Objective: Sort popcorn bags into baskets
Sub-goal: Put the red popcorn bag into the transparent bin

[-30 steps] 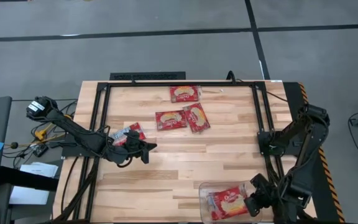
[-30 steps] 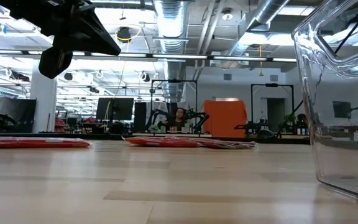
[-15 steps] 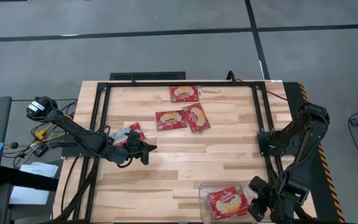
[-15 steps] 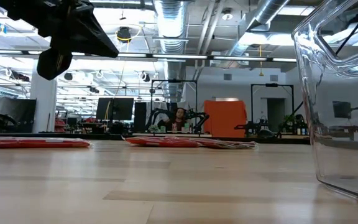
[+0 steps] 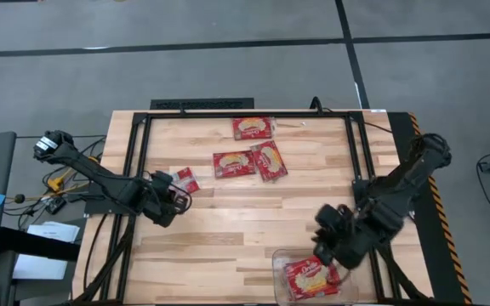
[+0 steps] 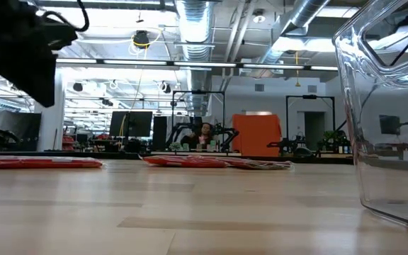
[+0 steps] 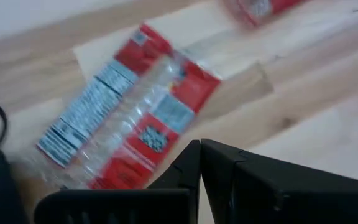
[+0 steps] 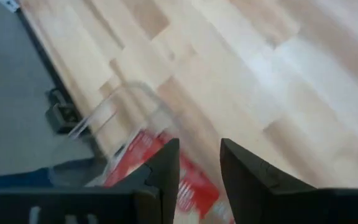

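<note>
- Popcorn bags: five — three grouped on the surface (image 5: pixel 253 127) (image 5: pixel 233 163) (image 5: pixel 269 160), one near the left arm (image 5: pixel 184 180), one inside the basket (image 5: pixel 311 276).
- Basket (image 5: pixel 281 258): one.
- Arms: two.

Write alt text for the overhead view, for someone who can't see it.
Seen from above, a wooden table holds four loose popcorn bags toward its far side, plus one more bag inside a clear basket at the near right edge. The left pincer sits beside the leftmost bag, and the right pincer hangs over the basket.
</note>
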Tool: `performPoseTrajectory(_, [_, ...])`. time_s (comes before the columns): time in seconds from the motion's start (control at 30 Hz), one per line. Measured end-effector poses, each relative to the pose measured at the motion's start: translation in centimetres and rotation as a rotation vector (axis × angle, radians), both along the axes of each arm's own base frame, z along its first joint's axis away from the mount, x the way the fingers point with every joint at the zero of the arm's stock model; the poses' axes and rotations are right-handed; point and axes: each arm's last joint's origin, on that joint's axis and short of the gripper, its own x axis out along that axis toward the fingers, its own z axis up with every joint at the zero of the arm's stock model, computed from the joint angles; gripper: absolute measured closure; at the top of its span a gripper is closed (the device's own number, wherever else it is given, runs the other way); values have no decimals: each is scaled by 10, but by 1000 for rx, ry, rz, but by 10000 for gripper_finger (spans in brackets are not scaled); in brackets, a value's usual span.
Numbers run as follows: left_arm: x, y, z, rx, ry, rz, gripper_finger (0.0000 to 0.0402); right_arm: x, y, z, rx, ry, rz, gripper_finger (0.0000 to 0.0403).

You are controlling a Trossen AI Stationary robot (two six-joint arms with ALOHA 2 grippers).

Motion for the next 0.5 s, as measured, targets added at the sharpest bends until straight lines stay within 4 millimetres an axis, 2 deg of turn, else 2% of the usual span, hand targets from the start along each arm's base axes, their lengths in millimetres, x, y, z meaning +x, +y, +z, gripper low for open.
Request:
performPoseTrajectory(0.07, [-4, 2, -5, 28, 40, 5, 401, 9, -9, 0, -32, 1, 5, 270])
performPoseTrajectory(0.2, [-7, 8, -31, 52, 116, 52, 401, 21, -21, -1, -68, 0, 10, 276])
performPoseTrajectory(0.37, [-13, 14, -64, 53, 143, 126, 401, 28, -30, 0, -85, -10, 2, 274])
performPoseTrajectory(0.5, [-12, 15, -87, 4, 139, 111, 402, 29, -31, 0, -97, -17, -6, 274])
